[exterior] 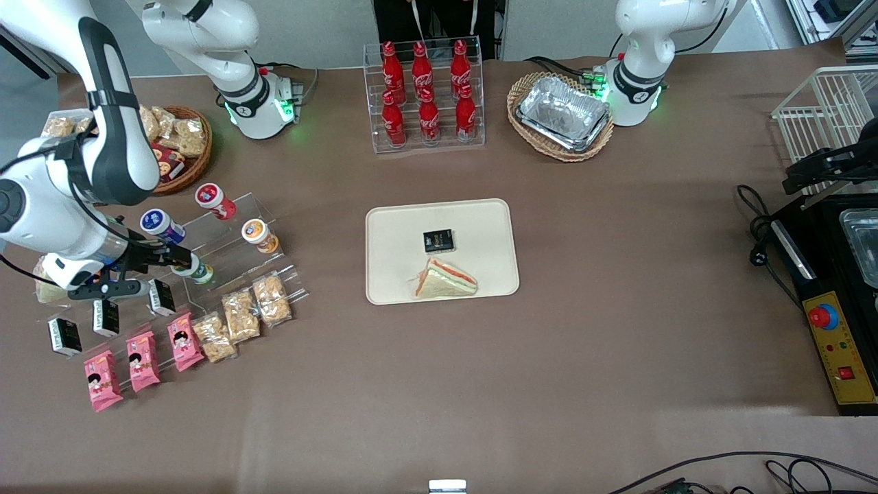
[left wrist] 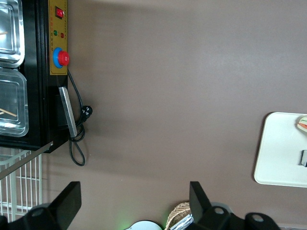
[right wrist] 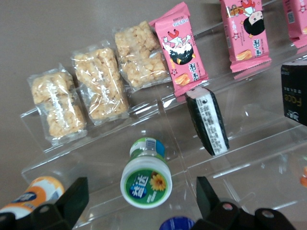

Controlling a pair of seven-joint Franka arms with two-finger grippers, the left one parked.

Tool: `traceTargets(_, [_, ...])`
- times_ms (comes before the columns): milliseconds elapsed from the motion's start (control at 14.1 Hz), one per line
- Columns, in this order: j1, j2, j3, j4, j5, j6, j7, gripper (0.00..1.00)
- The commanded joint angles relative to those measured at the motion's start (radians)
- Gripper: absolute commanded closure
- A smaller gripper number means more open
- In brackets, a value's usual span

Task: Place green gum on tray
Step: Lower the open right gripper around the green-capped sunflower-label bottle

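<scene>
The green gum (right wrist: pixel 146 178), a small white bottle with a green label and a green-and-white lid, lies on a clear acrylic stepped stand (exterior: pixel 233 240). In the front view the green gum (exterior: pixel 197 272) is partly covered by my gripper (exterior: pixel 180 258). My gripper (right wrist: pixel 141 201) is open, well above the gum, not touching it. The cream tray (exterior: pixel 391 233) lies mid-table, toward the parked arm's end from the stand, and holds a sandwich (exterior: pixel 444 280) and a small black box (exterior: pixel 438 241).
On the stand lie a blue-lidded bottle (exterior: pixel 159 224), an orange-lidded bottle (exterior: pixel 258 234), a red-lidded bottle (exterior: pixel 212 200), small black packs (right wrist: pixel 207 118), puffed-snack bags (right wrist: pixel 100 82) and pink snack packs (right wrist: pixel 180 45). A cola rack (exterior: pixel 425 96), a snack basket (exterior: pixel 180 147) and a foil-tray basket (exterior: pixel 561 115) stand farther from the front camera.
</scene>
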Motion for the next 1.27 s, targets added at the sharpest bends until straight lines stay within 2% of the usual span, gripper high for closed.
traceTargets(0, [0.004,-0.006,0.001,-0.102,-0.018,0.130,-0.010,0.00])
traceTargets(354, [0.004,-0.005,0.002,-0.177,-0.015,0.229,-0.010,0.01])
traceTargets(425, [0.004,-0.005,0.002,-0.177,-0.015,0.229,-0.010,0.06])
traceTargets(566, [0.004,-0.006,0.004,-0.182,-0.012,0.227,-0.010,0.26])
traceTargets(779, [0.004,-0.022,0.005,-0.174,-0.011,0.209,-0.019,0.63])
traceTargets(850, [0.004,-0.026,0.007,-0.167,-0.006,0.191,-0.027,0.72])
traceTargets(991, [0.004,-0.037,0.007,-0.101,-0.006,0.104,-0.029,0.72])
traceTargets(1204, [0.004,-0.040,0.008,0.080,0.001,-0.148,-0.029,0.72])
